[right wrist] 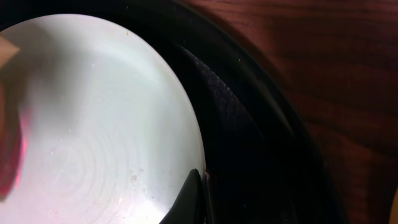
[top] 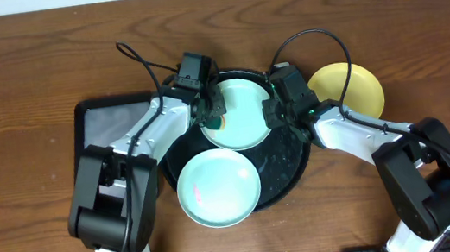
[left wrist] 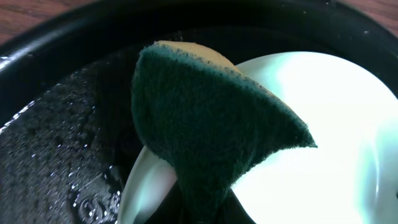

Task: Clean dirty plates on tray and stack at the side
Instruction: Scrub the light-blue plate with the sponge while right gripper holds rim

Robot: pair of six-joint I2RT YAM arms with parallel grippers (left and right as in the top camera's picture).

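The round mint-aqua plastic plate (top: 245,114) was pinched at its rim by the right gripper (top: 271,116), with the left gripper (top: 216,114) clamping a green-faced yellow sponge (left wrist: 211,143) onto it.

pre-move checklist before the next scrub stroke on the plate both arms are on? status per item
1. Sponge held: ok. The left gripper is shut on the sponge, green scouring face showing.
2. Plate steadied: ok. The right gripper is shut on the right rim of the upper mint plate.
3. Sponge pressed flat on that plate: cannot tell. It overlaps the plate's edge, but contact is unclear.
4. Upper mint plate clean: not ok. A reddish smear shows in the right wrist view.
5. Lower mint plate clean: not ok. It has a faint pink mark and overhangs the tray rim.
6. Stack spot: ok. The yellow plate lies on the table right of the tray.
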